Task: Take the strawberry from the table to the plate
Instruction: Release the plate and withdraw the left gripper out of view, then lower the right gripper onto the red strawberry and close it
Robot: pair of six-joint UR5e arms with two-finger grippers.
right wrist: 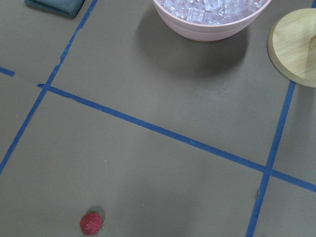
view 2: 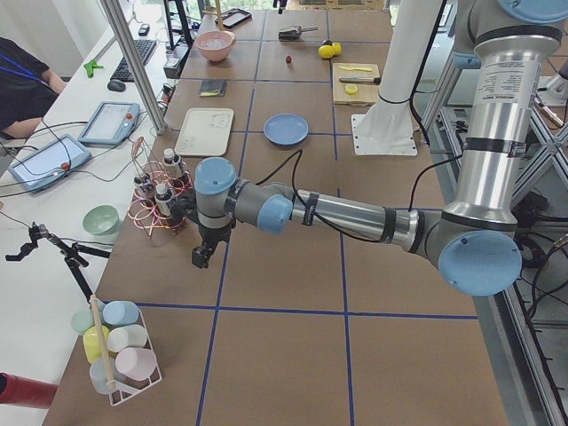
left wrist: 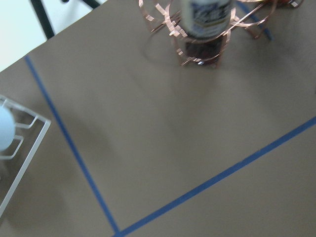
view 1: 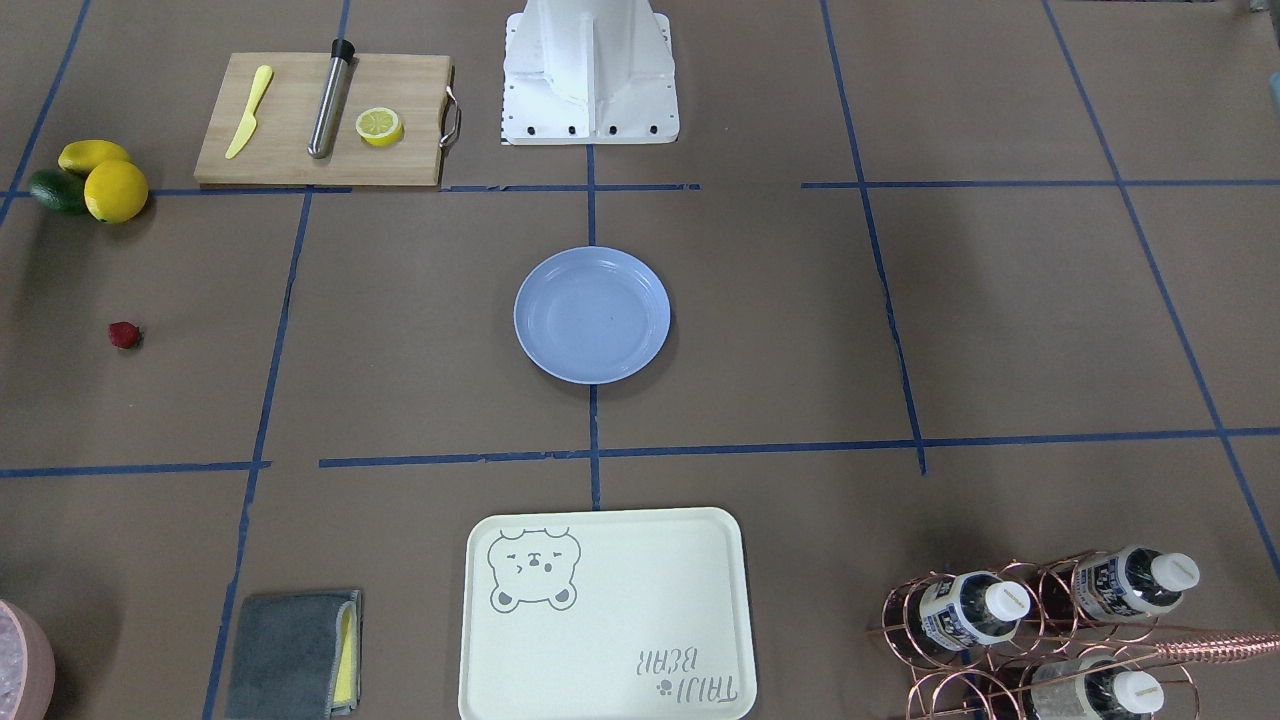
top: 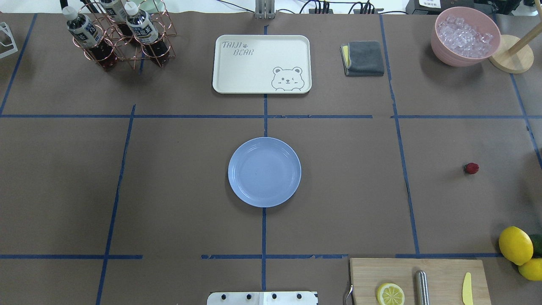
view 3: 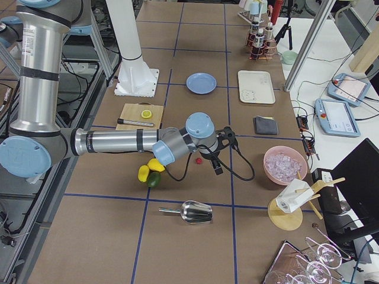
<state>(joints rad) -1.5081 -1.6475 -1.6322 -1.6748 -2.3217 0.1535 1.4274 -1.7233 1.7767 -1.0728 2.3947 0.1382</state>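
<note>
The small dark-red strawberry (top: 471, 168) lies alone on the brown table (top: 169, 178), far to the right of the empty light blue plate (top: 264, 171). It also shows low in the right wrist view as the strawberry (right wrist: 92, 222), and at the left of the front view (view 1: 124, 335), with the plate (view 1: 592, 315) in the middle. My right gripper (view 3: 216, 167) hangs just beside the strawberry (view 3: 199, 159) and above the table; it is wide open. My left gripper (view 2: 202, 257) hovers by the bottle rack, far from the plate (view 2: 286, 129); it is open too.
Lemons and a lime (top: 515, 245) sit near the strawberry's side. A cutting board (top: 419, 279) carries a lemon half, a metal rod and a yellow knife. A bowl of ice (top: 465, 36), a grey cloth (top: 364, 58), a bear tray (top: 261, 63) and a bottle rack (top: 118, 34) line the far edge.
</note>
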